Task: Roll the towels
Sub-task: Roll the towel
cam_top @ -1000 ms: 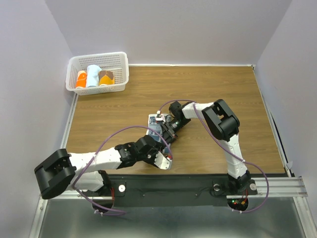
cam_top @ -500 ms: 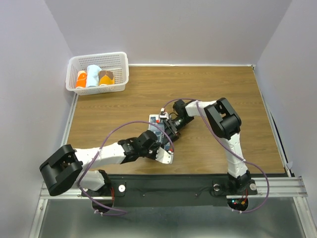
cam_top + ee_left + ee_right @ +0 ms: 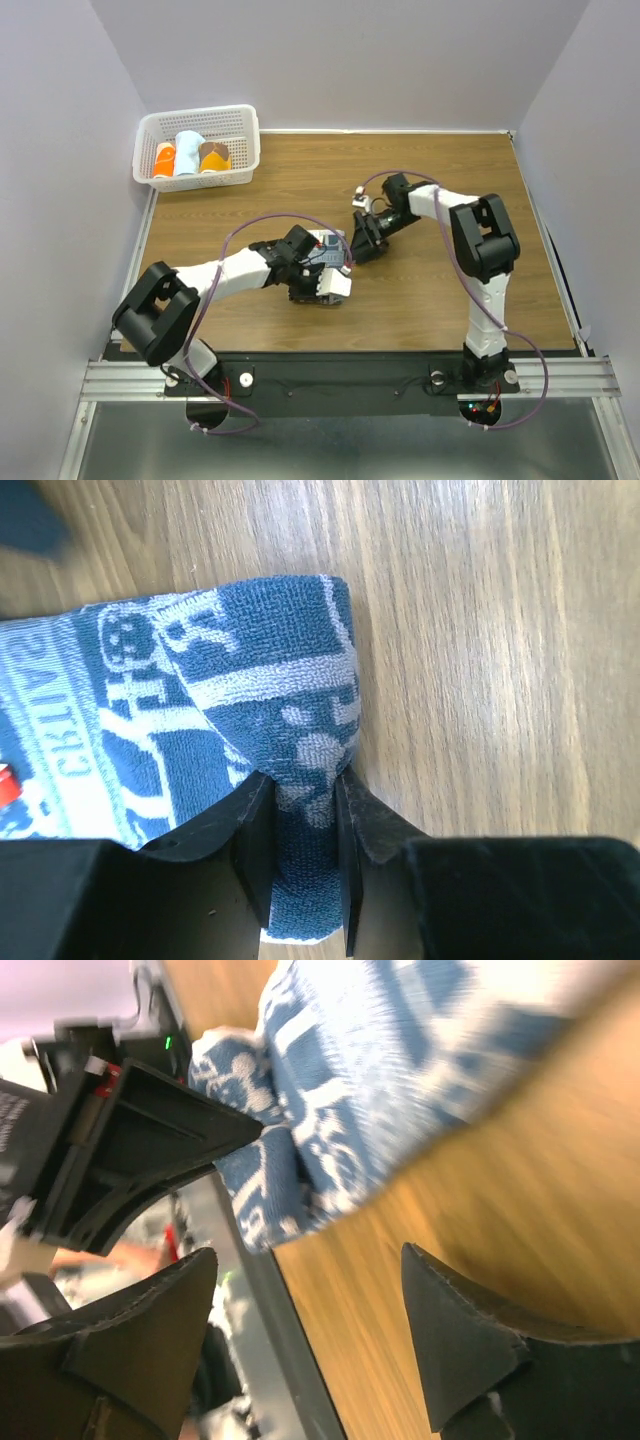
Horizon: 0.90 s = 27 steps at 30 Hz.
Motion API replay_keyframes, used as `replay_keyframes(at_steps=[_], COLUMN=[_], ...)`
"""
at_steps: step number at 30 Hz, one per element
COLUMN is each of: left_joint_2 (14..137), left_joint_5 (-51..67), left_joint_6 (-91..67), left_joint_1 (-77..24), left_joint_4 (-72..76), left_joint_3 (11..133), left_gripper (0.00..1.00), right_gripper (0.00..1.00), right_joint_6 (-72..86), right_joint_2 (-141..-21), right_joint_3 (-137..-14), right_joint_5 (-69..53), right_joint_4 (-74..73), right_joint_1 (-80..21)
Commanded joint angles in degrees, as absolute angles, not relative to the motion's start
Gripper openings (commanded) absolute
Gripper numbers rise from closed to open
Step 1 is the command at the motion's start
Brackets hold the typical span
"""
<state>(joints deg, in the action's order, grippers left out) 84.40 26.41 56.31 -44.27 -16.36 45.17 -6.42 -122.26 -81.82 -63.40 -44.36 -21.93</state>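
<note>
A navy-blue towel (image 3: 250, 710) with pale motifs lies bunched and partly rolled on the wooden table (image 3: 440, 190), near the middle (image 3: 328, 245). My left gripper (image 3: 300, 820) is shut on its rolled end, one finger (image 3: 250, 840) on each side of the cloth. In the top view the left gripper (image 3: 318, 275) sits over the towel's near side. My right gripper (image 3: 360, 243) stands open just right of the towel, apart from it. In the right wrist view the right gripper (image 3: 310, 1270) holds nothing, and the towel (image 3: 340, 1100) lies beyond its fingertips.
A white basket (image 3: 243, 125) at the far left corner holds three rolled towels: orange (image 3: 163, 160), light blue (image 3: 187, 152) and brown-orange (image 3: 213, 156). Purple cables loop over both arms. The metal rail (image 3: 560, 375) runs along the table's near edge.
My left gripper closed on the towel's rolled end and turned almost on the spot. My right gripper opened, let go of the towel and pulled back to the right.
</note>
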Motion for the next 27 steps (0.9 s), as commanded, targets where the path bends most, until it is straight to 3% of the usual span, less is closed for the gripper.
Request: replay_keyframes(at_steps=[1, 9, 10, 14, 21, 27], left_joint_2=[89.6, 104.3, 105.9, 113.6, 128.6, 132.8], left_joint_5=[33.0, 43.6, 44.3, 47.5, 54.3, 54.9], left_joint_6=[57.6, 59.0, 59.1, 57.7, 63.8, 65.7], left_joint_1=[-42.6, -37.4, -36.4, -34.1, -30.9, -27.7], left_joint_4=[-27.7, -40.4, -41.6, -47.0, -60.2, -62.9], left_joint_3=[48.5, 58.9, 60.1, 67.3, 78.8, 83.0], left_gripper=[0.24, 0.24, 0.24, 0.24, 0.24, 0.24], right_gripper=[0.80, 0.83, 0.90, 0.91, 0.88, 0.82], right_joint_6=[-7.9, -13.3, -14.2, -17.8, -19.8, -23.8], right_joint_2=[-115.1, -97.8, -95.6, -89.0, -84.8, -87.8], right_joint_3=[-83.1, -74.2, -73.2, -69.0, -65.2, -65.1], right_joint_5=[-60.6, -54.5, -53.3, -50.0, -36.0, -23.7], right_joint_4=[-43.6, -43.7, -43.6, -43.5, -37.6, -31.0], right_joint_1=[-17.4, -12.7, -12.8, -14.0, -29.0, -40.8])
